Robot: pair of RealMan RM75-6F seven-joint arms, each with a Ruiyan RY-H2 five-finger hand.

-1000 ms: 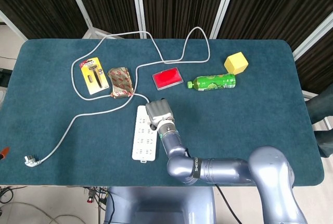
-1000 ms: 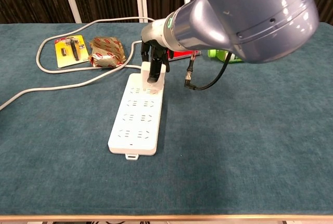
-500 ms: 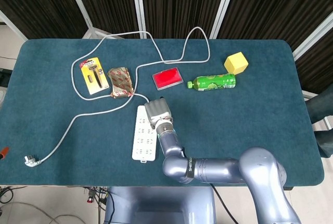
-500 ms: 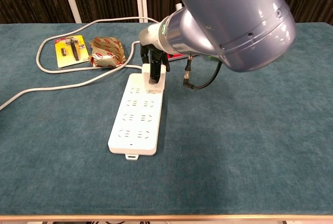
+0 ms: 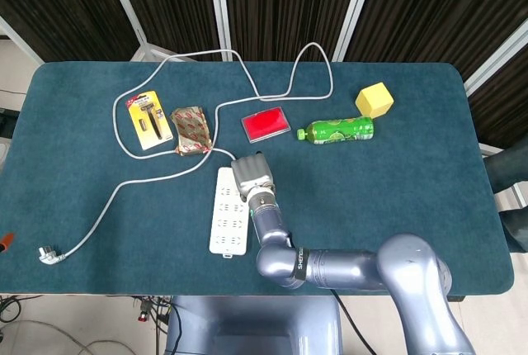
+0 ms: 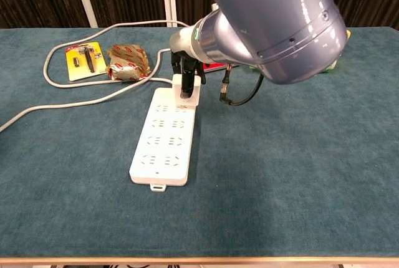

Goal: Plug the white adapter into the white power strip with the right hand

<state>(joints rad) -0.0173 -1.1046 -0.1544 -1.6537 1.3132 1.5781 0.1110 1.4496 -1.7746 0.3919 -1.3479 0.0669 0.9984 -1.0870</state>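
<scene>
The right hand [image 6: 187, 71] is seen just above the centre of the chest view, its dark fingers [image 6: 184, 88] closed around the white adapter [image 6: 187, 90], which is held upright at the far end of the white power strip [image 6: 163, 140]; whether the adapter is fully seated in a socket cannot be told from either view. In the head view the same hand [image 5: 252, 177] is shown slightly left of centre, directly over the strip's upper end [image 5: 228, 215], with the silver arm [image 5: 346, 268] curving away toward the lower right of the frame. The power strip is laid lengthwise on the teal table [image 5: 396, 182], and its grey cord [image 5: 157, 177] is looped across the upper left of the head view, ending in a plug [image 5: 49, 254] near the lower left edge. A yellow razor pack [image 5: 148, 120] and a red-patterned snack packet [image 5: 190, 130] are placed side by side in the upper left, just beyond the strip. A red flat box [image 5: 266, 124], a green bottle [image 5: 337, 130] lying on its side and a yellow block [image 5: 374, 100] are ranged to the upper right. The left hand is not caught by either camera.
</scene>
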